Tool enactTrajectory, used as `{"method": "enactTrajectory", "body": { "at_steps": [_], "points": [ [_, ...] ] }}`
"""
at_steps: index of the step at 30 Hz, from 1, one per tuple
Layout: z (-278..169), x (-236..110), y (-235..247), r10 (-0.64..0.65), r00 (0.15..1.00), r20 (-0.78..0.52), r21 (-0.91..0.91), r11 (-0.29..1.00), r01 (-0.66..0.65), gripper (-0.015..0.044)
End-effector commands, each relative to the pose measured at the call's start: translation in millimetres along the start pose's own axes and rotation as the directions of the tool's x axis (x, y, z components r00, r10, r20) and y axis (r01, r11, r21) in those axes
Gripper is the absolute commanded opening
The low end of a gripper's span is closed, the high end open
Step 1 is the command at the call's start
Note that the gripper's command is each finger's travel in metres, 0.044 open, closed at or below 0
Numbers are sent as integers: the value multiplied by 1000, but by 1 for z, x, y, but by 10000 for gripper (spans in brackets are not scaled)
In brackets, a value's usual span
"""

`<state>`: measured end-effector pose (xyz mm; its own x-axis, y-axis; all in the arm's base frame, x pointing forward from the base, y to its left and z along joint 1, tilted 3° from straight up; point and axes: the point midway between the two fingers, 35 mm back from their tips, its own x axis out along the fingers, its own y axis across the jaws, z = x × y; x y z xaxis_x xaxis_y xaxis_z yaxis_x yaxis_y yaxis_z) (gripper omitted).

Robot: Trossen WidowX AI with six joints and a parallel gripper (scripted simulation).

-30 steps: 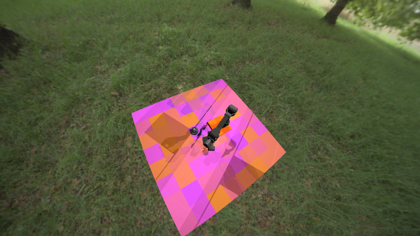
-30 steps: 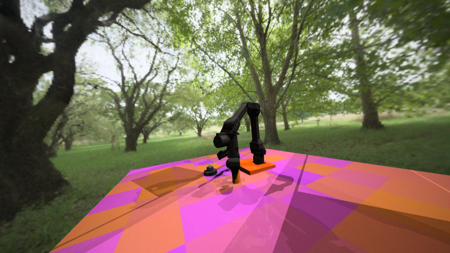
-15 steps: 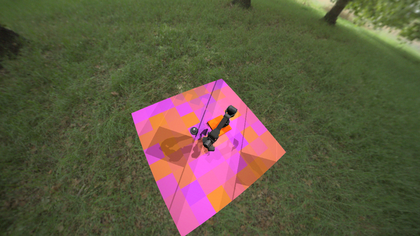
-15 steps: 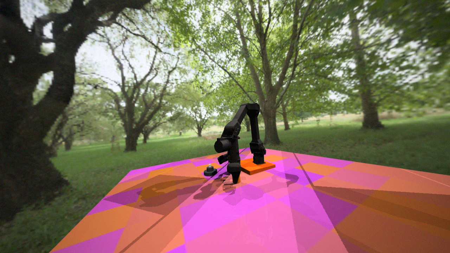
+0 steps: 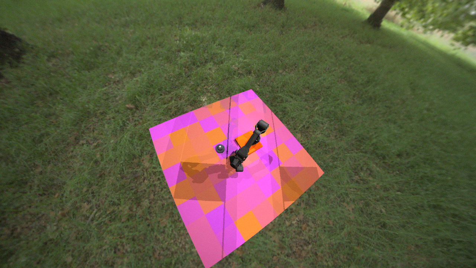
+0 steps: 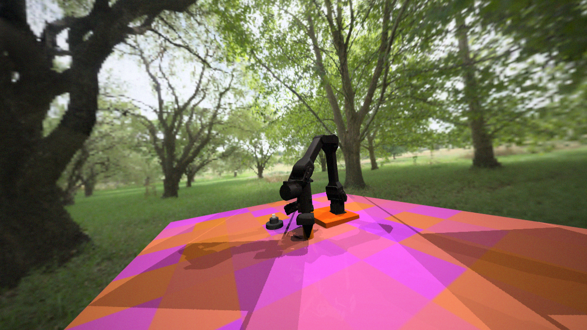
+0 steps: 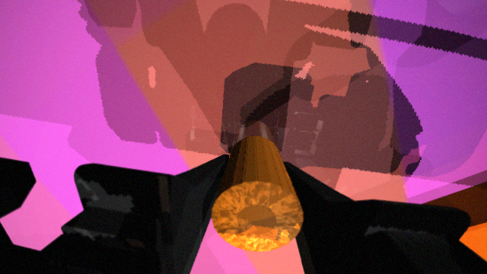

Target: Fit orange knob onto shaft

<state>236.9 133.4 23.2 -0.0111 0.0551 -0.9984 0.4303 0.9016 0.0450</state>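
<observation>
The orange knob (image 6: 311, 234) (image 7: 257, 228) stands upright on the tabletop, its round top facing the wrist camera. My gripper (image 6: 307, 236) (image 7: 255, 164) points down and is shut on the knob, with one finger against each side. The knob's underside and hole are hidden. In the top view the arm covers the knob. The dark round pedestal (image 5: 219, 150) (image 6: 274, 225) stands apart from the knob, to its left in the exterior view. The short silver shaft (image 5: 219, 146) (image 6: 273, 215) sticks up from it. The shaft's flat side cannot be made out. The wrist view does not show the pedestal.
The arm's orange base plate (image 5: 241, 139) (image 6: 327, 222) lies behind the knob and to its right in the exterior view. Its edge shows at the lower right of the wrist view. The patchwork tabletop (image 5: 212, 229) (image 6: 348, 303) carries dark shadows of the arm. Grass surrounds it.
</observation>
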Motion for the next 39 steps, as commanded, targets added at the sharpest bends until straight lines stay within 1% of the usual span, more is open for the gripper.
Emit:
{"method": "enactTrajectory", "body": {
  "at_steps": [1,5,6,17,28,34,39],
  "points": [
    [0,1,0,1,1000,-3,4,1000,-1,111],
    [2,-12,3,1,1000,-3,4,1000,-1,6],
    [2,-17,4,1,1000,-3,4,1000,-1,0],
    [6,-76,8,2,1000,-2,4,1000,-2,0],
    [0,-136,1,1,1000,-2,4,1000,-1,0],
    [1,-139,0,11,1000,-1,5,1000,-11,0],
    [4,-144,-1,90,996,0,8,996,-90,0]
  ]
}}
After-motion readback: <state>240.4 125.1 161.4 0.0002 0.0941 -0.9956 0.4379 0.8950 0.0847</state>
